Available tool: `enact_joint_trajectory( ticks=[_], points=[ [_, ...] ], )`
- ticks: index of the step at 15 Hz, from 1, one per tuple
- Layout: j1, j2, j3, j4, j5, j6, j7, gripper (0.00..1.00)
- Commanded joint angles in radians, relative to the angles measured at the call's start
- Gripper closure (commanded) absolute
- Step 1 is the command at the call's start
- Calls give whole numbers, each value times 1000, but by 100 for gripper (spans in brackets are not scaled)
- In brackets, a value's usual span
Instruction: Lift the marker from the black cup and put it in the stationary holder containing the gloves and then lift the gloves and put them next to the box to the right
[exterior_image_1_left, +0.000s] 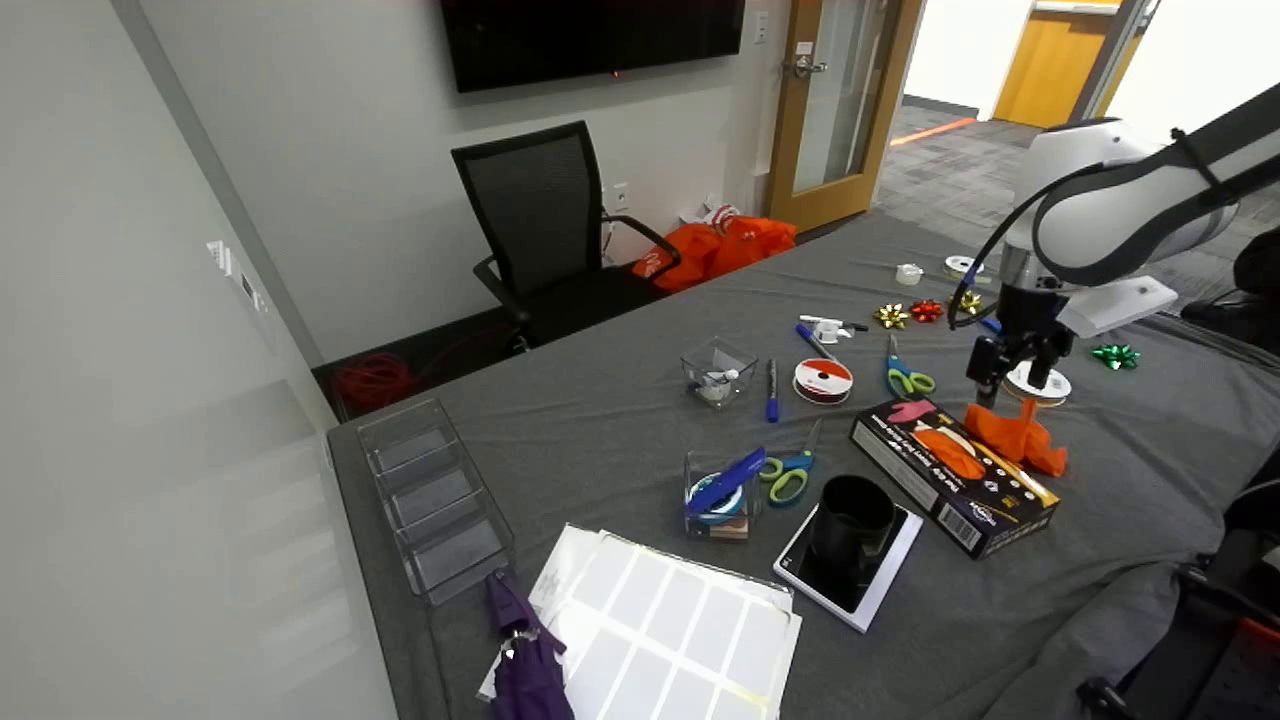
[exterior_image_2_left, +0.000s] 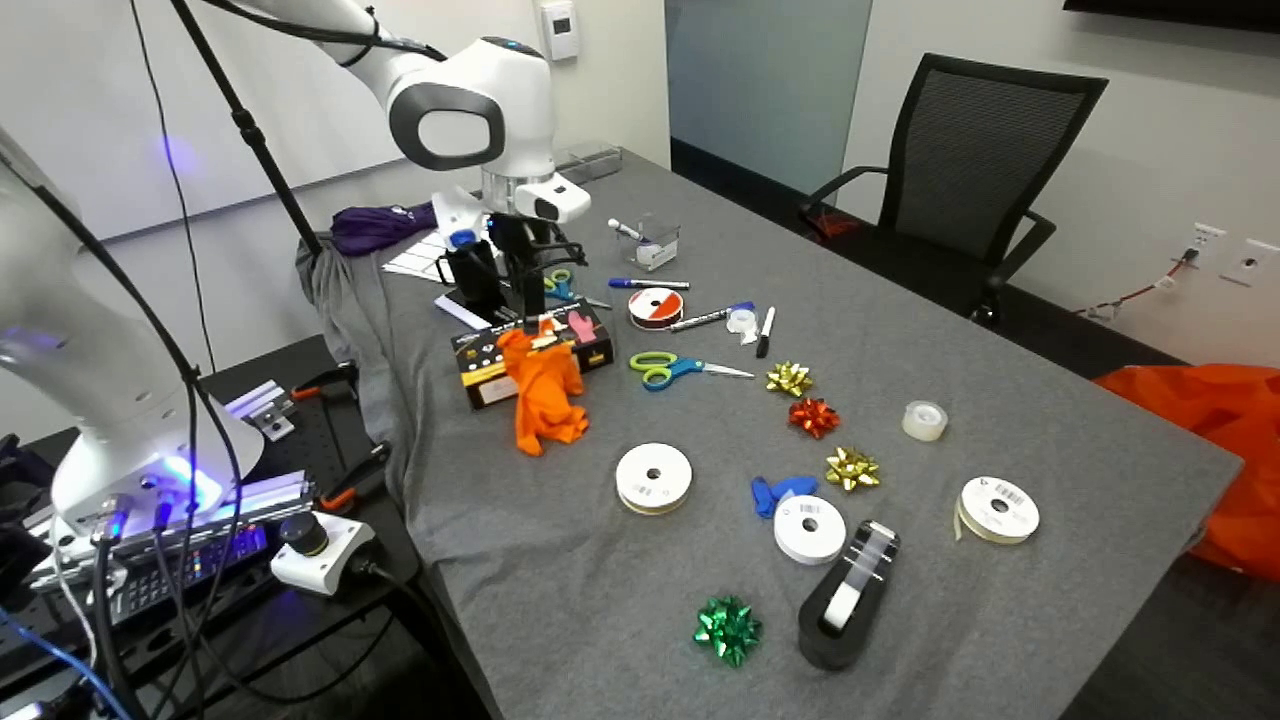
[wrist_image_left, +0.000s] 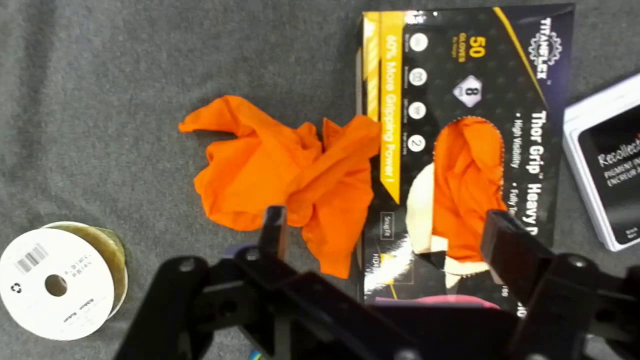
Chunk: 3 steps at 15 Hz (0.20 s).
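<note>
My pincer (wrist_image_left: 387, 220) hangs low above the desk (exterior_image_2_left: 560, 610), unclenched, its two fingers (wrist_image_left: 274, 227) spread wide apart. Beneath it, nearer the edge along my base (exterior_image_2_left: 110, 460) than the edge by the chair (exterior_image_1_left: 550, 200), orange gloves (wrist_image_left: 280, 180) lie crumpled on the desk; I cannot tell how many there are. One fold rests against the side of the black glove box (wrist_image_left: 480, 100), and more orange shows through the hole in the box's top. On the box's opposite side, toward the edge along the white wall (exterior_image_1_left: 170, 500), the black cup (exterior_image_1_left: 845, 530) stands upright on a flat white-sided case (exterior_image_1_left: 890, 590); its inside is too dark for me to read. Past the cup, a clear bin (exterior_image_1_left: 697, 468) holds a slanting blue object (exterior_image_1_left: 728, 482), and scissors (exterior_image_1_left: 797, 462) with green handles lie just beside it. Further across, toward the chair edge, I see a red-and-white ribbon spool (exterior_image_2_left: 656, 305) lying flat, and near it a blue-ended marker (exterior_image_2_left: 650, 285). Beyond that stands a clear holder (exterior_image_2_left: 667, 245), well apart from me, with a white marker (exterior_image_2_left: 626, 231) leaning over its rim. Farthest off, close to the corner where the chair edge meets the wall edge, lies a long clear tray (exterior_image_1_left: 430, 500) with compartments.
</note>
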<state>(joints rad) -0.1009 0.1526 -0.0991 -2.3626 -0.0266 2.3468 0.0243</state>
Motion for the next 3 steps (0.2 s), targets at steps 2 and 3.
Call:
enact_joint_trajectory(
  ticks=[2,3],
  points=[
    [15,-4,32,21,144,26,44,0],
    [21,-1,38,30,172,25,64,0]
  ],
)
